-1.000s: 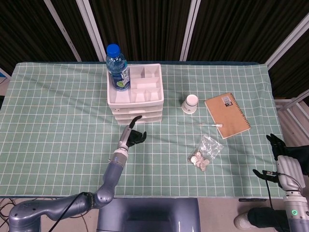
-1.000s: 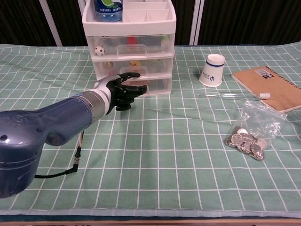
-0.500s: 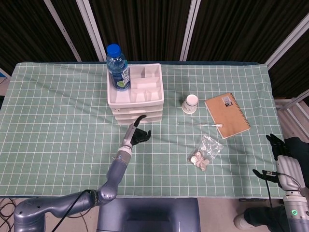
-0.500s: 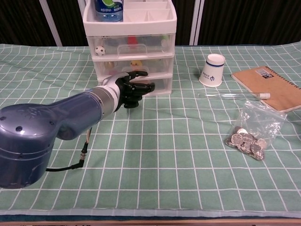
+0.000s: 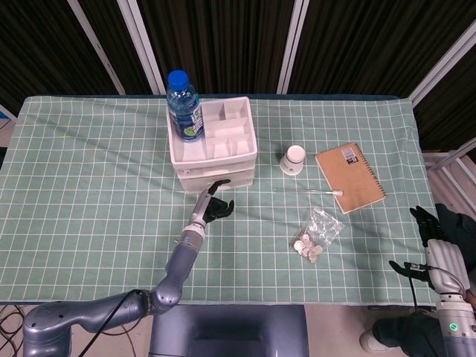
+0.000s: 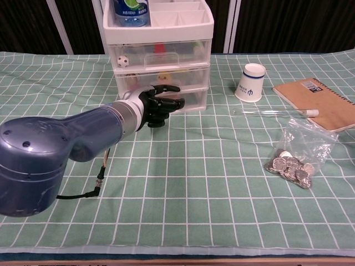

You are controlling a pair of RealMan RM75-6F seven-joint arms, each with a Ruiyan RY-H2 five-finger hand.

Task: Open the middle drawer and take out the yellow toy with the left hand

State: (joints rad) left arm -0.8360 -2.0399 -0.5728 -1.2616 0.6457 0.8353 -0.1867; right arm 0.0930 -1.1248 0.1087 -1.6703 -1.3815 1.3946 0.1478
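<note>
The white three-drawer unit [image 5: 214,151] [image 6: 161,55] stands at the back middle of the table, leaning slightly, with all drawers closed. A yellow toy [image 6: 163,76] shows through the clear front of the middle drawer [image 6: 183,76]. My left hand [image 5: 212,208] [image 6: 160,103] is right against the unit's front, between the middle and bottom drawers. Its fingers are curled in and its upper fingertips [image 6: 169,88] touch the middle drawer's lower edge. I cannot see whether they hook the handle. My right hand [image 5: 430,245] hangs off the table's right edge, fingers apart and empty.
A blue-capped bottle [image 5: 184,104] [image 6: 131,8] stands in the unit's top tray. To the right are a white cup [image 5: 293,158] [image 6: 249,81], a brown notebook [image 5: 349,177] [image 6: 321,102], a clear tube [image 6: 272,112] and a bag of coins [image 5: 316,234] [image 6: 297,158].
My left hand has moved slightly to the right, up against the drawer fronts. The drawer unit has shifted to the right and tilted. The right hand has stayed still.
</note>
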